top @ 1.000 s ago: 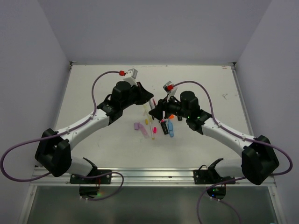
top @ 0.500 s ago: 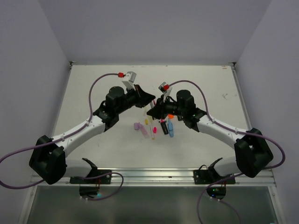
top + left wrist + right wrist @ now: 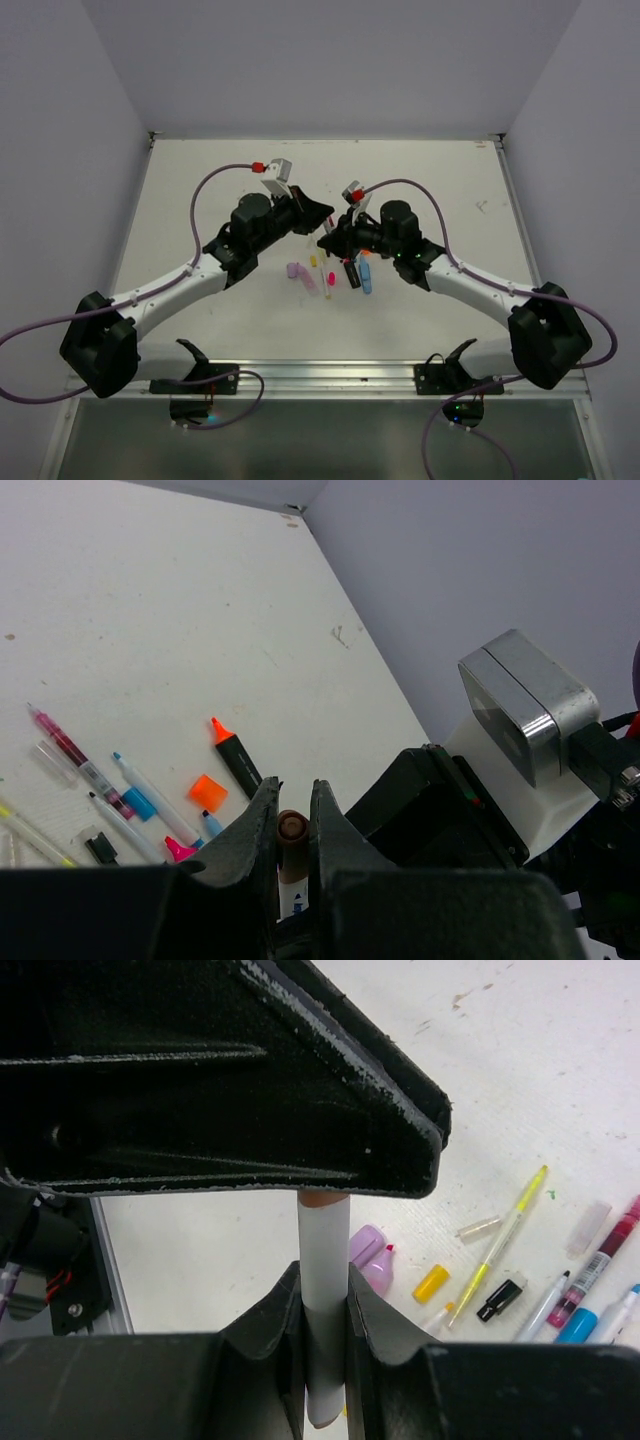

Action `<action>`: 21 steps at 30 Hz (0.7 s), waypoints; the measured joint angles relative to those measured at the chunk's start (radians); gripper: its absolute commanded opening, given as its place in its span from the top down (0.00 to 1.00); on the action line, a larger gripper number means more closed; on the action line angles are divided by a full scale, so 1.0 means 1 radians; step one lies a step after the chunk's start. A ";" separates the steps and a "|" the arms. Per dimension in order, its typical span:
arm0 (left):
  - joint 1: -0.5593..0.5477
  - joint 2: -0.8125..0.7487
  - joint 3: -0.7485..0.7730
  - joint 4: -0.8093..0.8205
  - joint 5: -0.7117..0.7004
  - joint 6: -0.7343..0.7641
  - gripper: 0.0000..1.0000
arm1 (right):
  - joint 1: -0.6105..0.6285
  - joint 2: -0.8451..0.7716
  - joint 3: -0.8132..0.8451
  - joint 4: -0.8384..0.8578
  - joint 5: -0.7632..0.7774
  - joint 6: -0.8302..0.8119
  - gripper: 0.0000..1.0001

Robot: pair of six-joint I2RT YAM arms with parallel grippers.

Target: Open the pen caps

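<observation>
Right wrist: right gripper (image 3: 323,1278) pinching white pen (image 3: 323,1225)

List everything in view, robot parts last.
held pen: one, white barrel with a brown end, in the air between both grippers
lilac highlighter: one, lilac, on the table
yellow cap: one, yellow, loose near the lilac highlighter
yellow pen: one, yellow, thin, lying in the pile
orange highlighter: one, black body with an orange tip, uncapped
orange cap: one, orange, loose beside the orange highlighter
pink pen: one, pink, at the pile's edge
blue cap: one, blue, among the pens
black cap: one, black, in the pile
table: one, white
left gripper: shut on the held pen
right gripper: shut on the held pen
</observation>
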 measured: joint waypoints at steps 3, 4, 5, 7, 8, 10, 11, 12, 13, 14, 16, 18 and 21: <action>-0.016 -0.004 0.000 0.000 -0.037 -0.011 1.00 | 0.009 -0.026 -0.034 0.027 0.030 -0.005 1.00; -0.020 -0.006 0.000 0.001 -0.046 -0.011 1.00 | 0.011 -0.031 -0.041 0.039 0.036 -0.005 1.00; -0.023 -0.008 0.000 0.004 -0.053 -0.009 1.00 | 0.011 -0.035 -0.049 0.051 0.041 -0.006 1.00; -0.026 -0.011 0.000 0.006 -0.061 -0.006 1.00 | 0.013 -0.043 -0.063 0.074 0.047 -0.006 1.00; -0.027 -0.013 0.000 0.006 -0.061 -0.006 1.00 | 0.014 -0.046 -0.069 0.084 0.048 -0.005 1.00; -0.027 -0.020 -0.002 0.007 -0.059 -0.006 1.00 | 0.014 -0.049 -0.080 0.108 0.047 -0.005 1.00; -0.026 -0.025 -0.008 0.013 -0.056 -0.006 1.00 | 0.014 -0.050 -0.085 0.117 0.042 -0.005 1.00; -0.024 -0.033 -0.016 0.018 -0.048 -0.007 1.00 | 0.014 -0.051 -0.090 0.126 0.030 -0.005 1.00; -0.013 -0.043 -0.029 0.024 -0.014 -0.008 1.00 | 0.014 -0.052 -0.095 0.134 0.009 -0.005 1.00; -0.001 -0.048 -0.037 0.029 0.011 -0.015 1.00 | 0.014 -0.052 -0.098 0.139 -0.007 -0.004 1.00; 0.043 -0.055 -0.055 0.050 0.107 -0.035 1.00 | 0.014 -0.052 -0.098 0.146 -0.033 -0.002 1.00; 0.080 -0.058 -0.064 0.066 0.189 -0.051 1.00 | 0.013 -0.052 -0.098 0.154 -0.052 -0.002 1.00; 0.194 -0.084 -0.061 0.175 0.137 -0.050 1.00 | 0.009 -0.058 -0.140 0.057 -0.124 -0.013 1.00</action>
